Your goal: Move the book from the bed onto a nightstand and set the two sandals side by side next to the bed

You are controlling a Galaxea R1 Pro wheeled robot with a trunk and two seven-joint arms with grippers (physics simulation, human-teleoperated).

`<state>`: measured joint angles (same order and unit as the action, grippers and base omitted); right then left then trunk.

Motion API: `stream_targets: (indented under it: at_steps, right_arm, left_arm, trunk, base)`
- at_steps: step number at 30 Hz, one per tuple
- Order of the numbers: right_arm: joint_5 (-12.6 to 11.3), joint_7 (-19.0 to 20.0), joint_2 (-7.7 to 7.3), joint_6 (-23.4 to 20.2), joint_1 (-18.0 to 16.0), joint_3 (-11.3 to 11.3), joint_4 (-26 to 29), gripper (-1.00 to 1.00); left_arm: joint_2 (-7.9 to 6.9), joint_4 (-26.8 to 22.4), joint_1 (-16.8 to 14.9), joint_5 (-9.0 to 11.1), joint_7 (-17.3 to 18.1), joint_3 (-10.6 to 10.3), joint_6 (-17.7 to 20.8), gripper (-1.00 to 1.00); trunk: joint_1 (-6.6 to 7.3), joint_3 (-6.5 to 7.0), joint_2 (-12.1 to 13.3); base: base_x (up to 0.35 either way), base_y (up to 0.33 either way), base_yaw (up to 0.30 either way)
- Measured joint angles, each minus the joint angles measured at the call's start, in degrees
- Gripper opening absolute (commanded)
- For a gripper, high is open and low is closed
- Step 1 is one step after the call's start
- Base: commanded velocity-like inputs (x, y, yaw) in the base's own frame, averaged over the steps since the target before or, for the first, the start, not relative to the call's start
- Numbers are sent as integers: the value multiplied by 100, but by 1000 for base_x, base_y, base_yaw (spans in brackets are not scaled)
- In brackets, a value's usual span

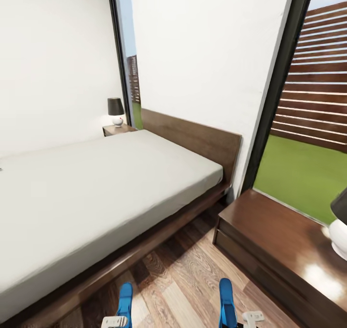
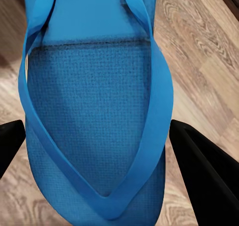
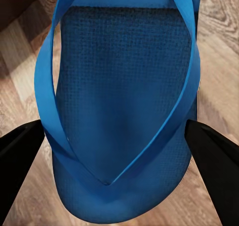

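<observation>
Two bright blue sandals hang just above the wood floor beside the bed (image 1: 96, 188), one in each gripper. The left sandal (image 1: 125, 301) (image 2: 94, 111) sits between the black fingers (image 2: 204, 176) of my left gripper (image 2: 97, 136), which press on its edges. My right gripper (image 3: 117, 136) is shut the same way on the right sandal (image 1: 225, 301) (image 3: 124, 111). Both soles face the wrist cameras, thong straps up. I cannot make out the book; a tiny dark speck on the mattress at the head view's left edge is too small to identify.
A dark-brown nightstand (image 1: 270, 236) with a white-based lamp (image 1: 340, 222) stands close on the right, by a tall window. A second nightstand (image 1: 118, 129) with a lamp (image 1: 116, 111) is beyond the bed. A strip of wood floor (image 1: 183, 280) runs between the bed base and the near nightstand.
</observation>
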<state>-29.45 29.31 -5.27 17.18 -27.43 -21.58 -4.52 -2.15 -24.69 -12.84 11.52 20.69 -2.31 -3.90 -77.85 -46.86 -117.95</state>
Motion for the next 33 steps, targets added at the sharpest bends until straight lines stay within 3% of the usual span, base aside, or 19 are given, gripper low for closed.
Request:
stream_targets:
  at_steps: [33]
  right_arm:
    - [0, -2, -2, 0, 0, 1, 0, -100]
  left_arm:
    - [0, 0, 2, -1, 1, 0, 0, -100]
  trunk:
    - [0, 0, 0]
  base:
    - [0, 0, 149]
